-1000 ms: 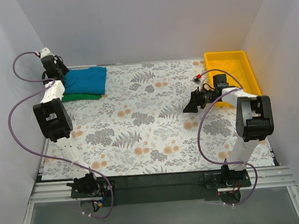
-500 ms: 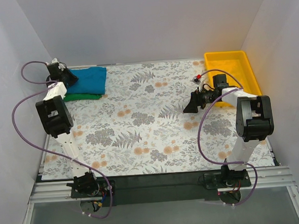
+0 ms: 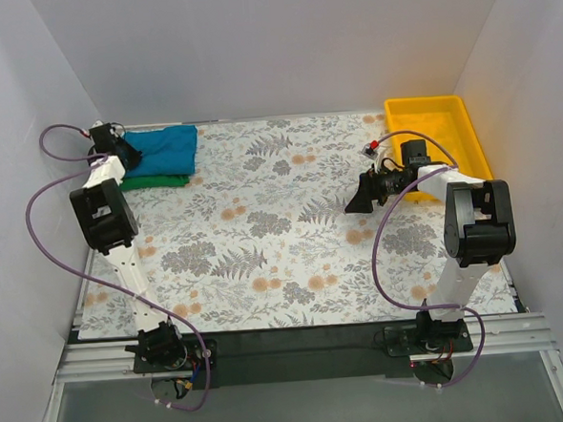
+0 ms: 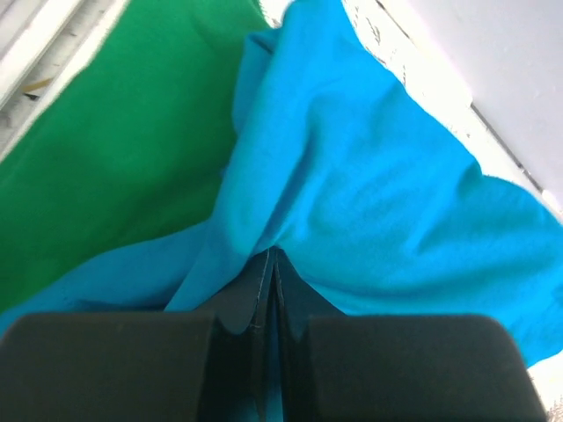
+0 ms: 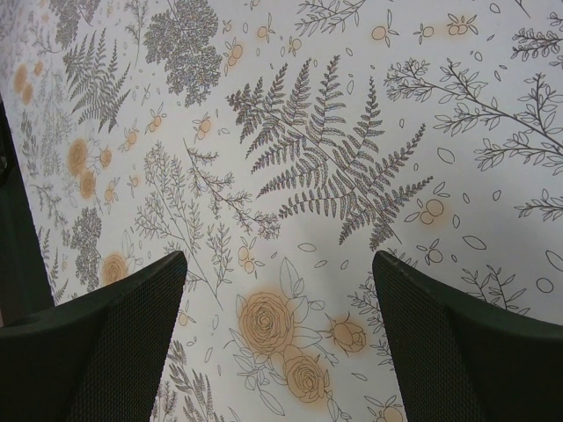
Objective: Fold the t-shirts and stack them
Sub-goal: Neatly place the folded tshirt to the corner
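Left wrist view showed you the teal-blue t-shirt [image 4: 369,202] lying over the green t-shirt [image 4: 114,149], blue on top, green bare to one side. Your left gripper [image 4: 271,290] had its fingers pressed together on a ridge of the blue cloth. Creases fanned into the tips, so I judged it a pinch, likely to drag or square the upper shirt on the lower one. Top view: the pair sat at the far left corner of the floral table cover [image 3: 264,231]. The blue bundle's long axis ran left to right along the far edge. A green strip peeked out along its near side, on the same axis. Which end was collar or hem, you couldn't have told; all folded under. The stack looked made, though the blue was rumpled and not flush. Your right gripper [image 5: 277,290] hung spread and empty over the cover, well apart from the shirts and near the yellow tray [image 3: 468,128]; parked out of the way, by my reading.
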Robot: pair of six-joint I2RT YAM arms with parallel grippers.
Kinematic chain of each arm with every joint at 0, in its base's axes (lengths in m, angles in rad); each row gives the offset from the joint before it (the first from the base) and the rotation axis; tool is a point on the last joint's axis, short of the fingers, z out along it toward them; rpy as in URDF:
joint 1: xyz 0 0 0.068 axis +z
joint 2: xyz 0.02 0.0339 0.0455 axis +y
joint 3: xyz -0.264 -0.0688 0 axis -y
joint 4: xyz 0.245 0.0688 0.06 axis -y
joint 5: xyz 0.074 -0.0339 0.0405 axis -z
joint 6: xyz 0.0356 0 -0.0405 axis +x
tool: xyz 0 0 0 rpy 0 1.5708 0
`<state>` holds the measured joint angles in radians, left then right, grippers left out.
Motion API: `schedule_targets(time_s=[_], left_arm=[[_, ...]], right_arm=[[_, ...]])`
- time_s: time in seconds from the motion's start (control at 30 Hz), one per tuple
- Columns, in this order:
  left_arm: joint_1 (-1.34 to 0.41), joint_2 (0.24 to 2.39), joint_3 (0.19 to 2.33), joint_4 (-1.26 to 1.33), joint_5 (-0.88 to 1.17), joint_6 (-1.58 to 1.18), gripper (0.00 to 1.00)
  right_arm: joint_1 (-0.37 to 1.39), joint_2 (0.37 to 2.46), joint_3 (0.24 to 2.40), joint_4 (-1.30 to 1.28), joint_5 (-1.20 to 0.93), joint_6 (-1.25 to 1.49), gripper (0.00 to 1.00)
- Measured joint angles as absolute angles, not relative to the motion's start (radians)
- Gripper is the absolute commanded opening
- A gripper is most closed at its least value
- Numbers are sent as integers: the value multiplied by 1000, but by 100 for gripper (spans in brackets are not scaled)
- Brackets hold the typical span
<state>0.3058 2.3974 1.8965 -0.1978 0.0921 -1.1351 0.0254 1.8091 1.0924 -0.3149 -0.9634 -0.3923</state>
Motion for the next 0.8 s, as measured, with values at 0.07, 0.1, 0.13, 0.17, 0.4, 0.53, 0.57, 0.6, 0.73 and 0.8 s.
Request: schedule_targets(time_s=[0.07,0.1,0.13,0.17,0.4,0.53,0.57,0.6,0.73,0.8], left_arm=[[315,2397,1897,-194,99,-1159,0],[320,2397,1897,-189,108,-1173,0],[326,2397,1897,-185,118,-1187,0],[334,2397,1897,-179,132,-1207,0],[383,2400,1897,-134,196,-1352,0],[398,2401,1897,-114,211,-1414,7],[397,2401,1897,-110,210,-1422,10],[396,2401,1897,-107,207,-1429,11],[395,2401,1897,-104,198,-1426,18],[395,2400,1895,-103,185,-1412,22]], right_arm=[[25,1809,1092,-315,-963,-392,93],[25,1809,1092,-315,-963,-392,93],[25,1809,1092,-315,-963,-392,93],[25,1809,1092,-315,-962,-392,93],[25,1810,1092,-315,-953,-393,93],[25,1813,1092,-315,-952,-393,93],[25,1815,1092,-315,-952,-393,93],[25,1817,1092,-315,-952,-393,93],[25,1823,1092,-315,-952,-396,93],[25,1823,1092,-316,-952,-396,93]])
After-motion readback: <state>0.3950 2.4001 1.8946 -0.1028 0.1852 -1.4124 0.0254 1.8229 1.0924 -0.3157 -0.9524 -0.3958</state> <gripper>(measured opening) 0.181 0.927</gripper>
